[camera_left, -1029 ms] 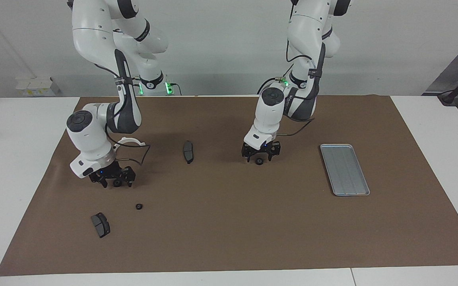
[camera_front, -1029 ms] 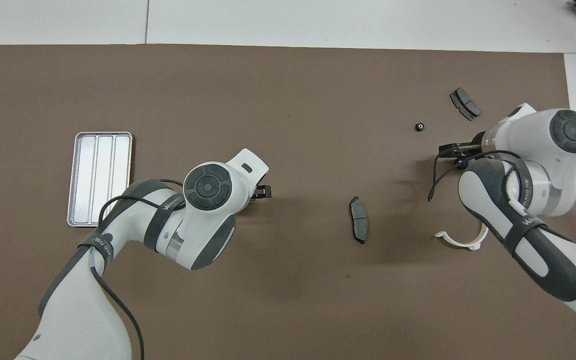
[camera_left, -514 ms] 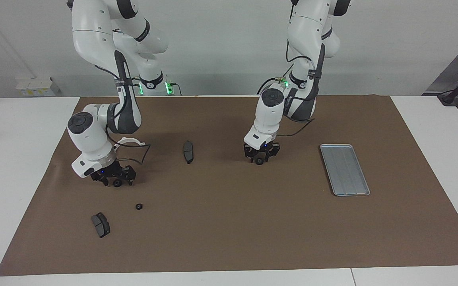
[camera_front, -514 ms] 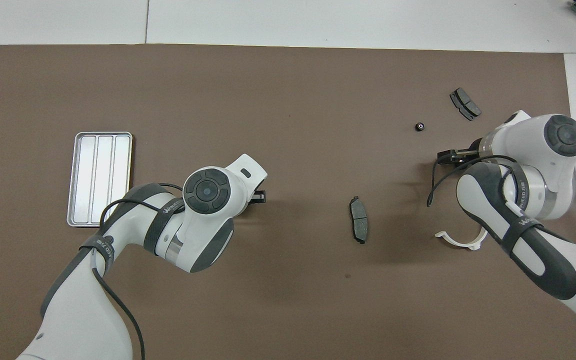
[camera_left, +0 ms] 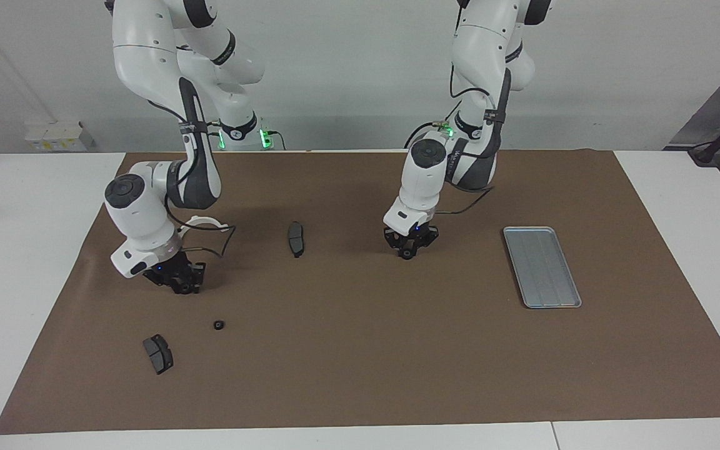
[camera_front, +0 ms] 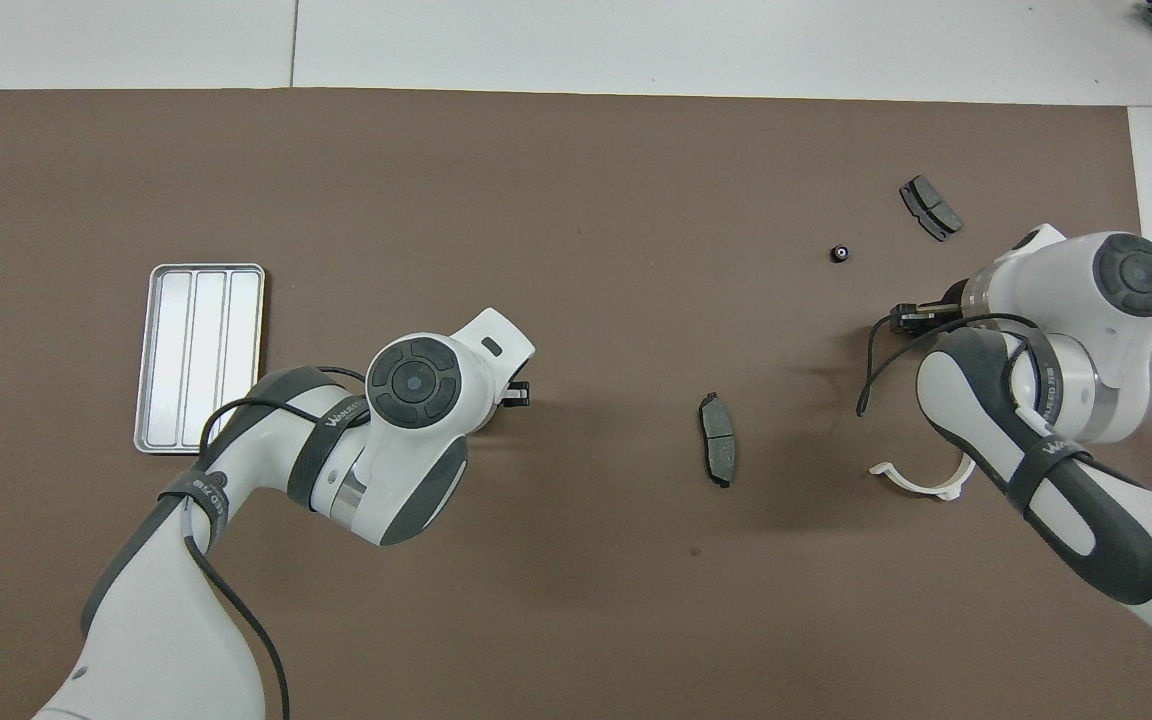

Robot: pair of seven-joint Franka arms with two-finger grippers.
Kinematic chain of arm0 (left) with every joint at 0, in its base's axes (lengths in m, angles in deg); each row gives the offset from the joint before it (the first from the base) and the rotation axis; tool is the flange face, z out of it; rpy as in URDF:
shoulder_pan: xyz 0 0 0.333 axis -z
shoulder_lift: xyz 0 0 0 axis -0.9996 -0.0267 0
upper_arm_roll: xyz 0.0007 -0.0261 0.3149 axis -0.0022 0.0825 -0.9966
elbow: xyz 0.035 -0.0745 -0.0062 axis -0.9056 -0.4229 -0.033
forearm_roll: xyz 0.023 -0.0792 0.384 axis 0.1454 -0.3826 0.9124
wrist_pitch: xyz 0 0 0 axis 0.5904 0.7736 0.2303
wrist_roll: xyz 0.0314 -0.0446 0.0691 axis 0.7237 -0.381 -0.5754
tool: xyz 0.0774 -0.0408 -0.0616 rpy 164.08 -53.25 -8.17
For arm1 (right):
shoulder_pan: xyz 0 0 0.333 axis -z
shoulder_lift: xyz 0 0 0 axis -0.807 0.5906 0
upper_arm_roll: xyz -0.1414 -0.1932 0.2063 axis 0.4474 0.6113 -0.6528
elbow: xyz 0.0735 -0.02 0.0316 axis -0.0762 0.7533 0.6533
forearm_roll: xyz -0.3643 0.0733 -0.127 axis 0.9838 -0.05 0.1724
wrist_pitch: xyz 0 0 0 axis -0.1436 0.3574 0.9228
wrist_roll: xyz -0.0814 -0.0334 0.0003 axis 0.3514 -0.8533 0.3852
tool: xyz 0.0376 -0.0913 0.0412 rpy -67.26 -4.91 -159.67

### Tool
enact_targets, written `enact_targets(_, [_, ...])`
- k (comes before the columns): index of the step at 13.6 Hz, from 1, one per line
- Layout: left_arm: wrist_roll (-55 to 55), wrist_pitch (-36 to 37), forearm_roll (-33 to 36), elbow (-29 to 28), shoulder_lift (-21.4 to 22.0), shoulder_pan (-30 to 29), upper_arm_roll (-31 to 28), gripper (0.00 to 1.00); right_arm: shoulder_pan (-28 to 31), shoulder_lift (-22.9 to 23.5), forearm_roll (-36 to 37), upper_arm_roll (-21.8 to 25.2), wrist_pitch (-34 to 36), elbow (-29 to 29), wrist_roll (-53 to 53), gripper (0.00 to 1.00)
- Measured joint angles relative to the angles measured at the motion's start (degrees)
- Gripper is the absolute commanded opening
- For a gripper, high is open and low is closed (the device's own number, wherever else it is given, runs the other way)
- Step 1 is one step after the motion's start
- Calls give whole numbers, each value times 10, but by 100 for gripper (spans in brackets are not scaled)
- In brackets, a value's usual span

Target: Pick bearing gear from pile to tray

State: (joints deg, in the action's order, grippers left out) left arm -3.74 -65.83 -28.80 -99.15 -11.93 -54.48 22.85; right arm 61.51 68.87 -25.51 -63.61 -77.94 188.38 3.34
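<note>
Brown matting covers your tabletop (camera_left: 360,375). Your left hand (camera_left: 408,252) pinches a small black gear (camera_left: 407,255) down on the mat, the tray (camera_left: 542,267) lying at its 3 o'clock in the facing view. Your right hand (camera_left: 184,286) is closing on another gear (camera_left: 183,289), with a loose gear (camera_left: 218,325) at 5 o'clock.

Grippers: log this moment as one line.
left gripper: at mat, shut on first gear | right gripper: at mat, closing on second gear | third gear: loose on mat | tray: no gear yet
</note>
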Motion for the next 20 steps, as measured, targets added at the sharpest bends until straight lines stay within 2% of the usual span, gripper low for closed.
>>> enact_targets(4, [0, 6, 0, 13, 0, -9, -4, 0, -3, -24, 0, -10, 13, -2, 0, 0])
enact_targets(8, [29, 52, 0, 58, 2, -72, -8, 0, -27, -55, -2, -26, 38, -12, 23, 0])
enact_targets(10, [73, 86, 0, 70, 7, -115, -8, 0, -64, -58, -2, -29, 58, -32, 88, 0])
enact_targets(15, [240, 166, -1, 72, 34, -220, -9, 0, -199, -50, -2, -32, 59, -65, 306, 0])
enact_targets(20, [423, 171, -2, 35, 44, -318, -9, 0, -304, 21, 4, -31, 61, -149, 443, 0])
